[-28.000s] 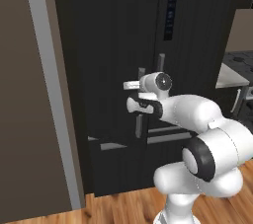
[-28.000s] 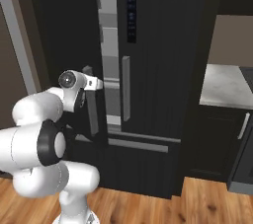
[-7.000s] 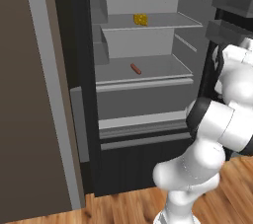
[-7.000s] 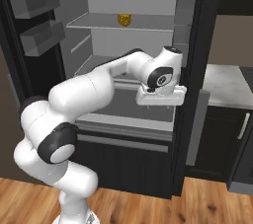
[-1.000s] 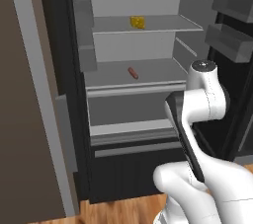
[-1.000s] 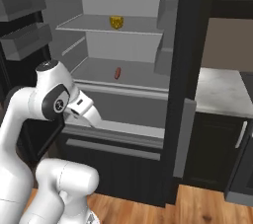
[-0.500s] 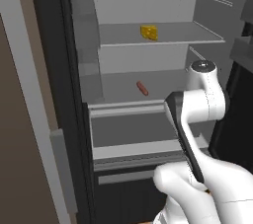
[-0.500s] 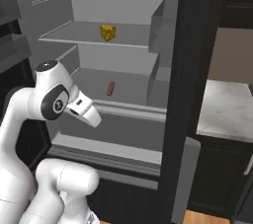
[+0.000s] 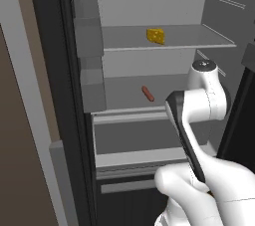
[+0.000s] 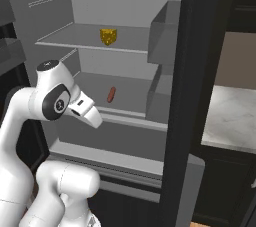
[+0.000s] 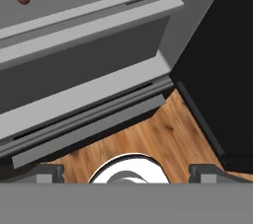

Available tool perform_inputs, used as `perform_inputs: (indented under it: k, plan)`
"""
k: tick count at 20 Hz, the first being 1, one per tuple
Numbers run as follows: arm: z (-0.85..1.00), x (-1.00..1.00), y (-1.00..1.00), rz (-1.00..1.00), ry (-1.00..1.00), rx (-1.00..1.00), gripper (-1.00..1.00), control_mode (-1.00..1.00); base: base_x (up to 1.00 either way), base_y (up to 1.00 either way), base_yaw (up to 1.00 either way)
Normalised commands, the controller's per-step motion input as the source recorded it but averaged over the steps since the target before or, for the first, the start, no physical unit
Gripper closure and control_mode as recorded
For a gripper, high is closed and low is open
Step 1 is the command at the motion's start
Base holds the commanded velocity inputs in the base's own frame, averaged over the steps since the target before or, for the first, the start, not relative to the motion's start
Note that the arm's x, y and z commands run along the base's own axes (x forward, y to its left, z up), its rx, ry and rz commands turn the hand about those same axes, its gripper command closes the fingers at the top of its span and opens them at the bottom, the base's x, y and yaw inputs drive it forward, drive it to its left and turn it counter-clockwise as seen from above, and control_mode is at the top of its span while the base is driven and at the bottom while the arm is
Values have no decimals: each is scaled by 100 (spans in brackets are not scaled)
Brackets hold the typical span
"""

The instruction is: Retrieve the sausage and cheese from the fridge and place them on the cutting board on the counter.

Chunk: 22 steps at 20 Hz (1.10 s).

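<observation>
Dark fingertips of the hand stand wide apart, holding nothing, above wood floor before the fridge.

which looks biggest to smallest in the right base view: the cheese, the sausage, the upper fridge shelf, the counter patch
1. Upper fridge shelf, the widest surface.
2. Counter, the marbled patch at right; not far behind the shelf, and it sits nearer the camera, so this ranking is loose.
3. Cheese.
4. Sausage, slimmer than the cheese, though about as long.
</observation>
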Motion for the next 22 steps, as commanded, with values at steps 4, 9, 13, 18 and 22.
perform_inputs:
  k: [4, 9, 13, 18, 22]
  plan:
    - [0, 0, 0, 0, 0, 0, -100, 100, 0, 0, 0]
    - [0, 0, 0, 0, 0, 0, -100, 100, 0, 0, 0]
    - [0, 0, 0, 0, 0, 0, -100, 100, 0, 0, 0]
    - [0, 0, 0, 0, 0, 0, -100, -100, 0, 0, 0]
    - [0, 0, 0, 0, 0, 0, -100, -100, 0, 0, 0]
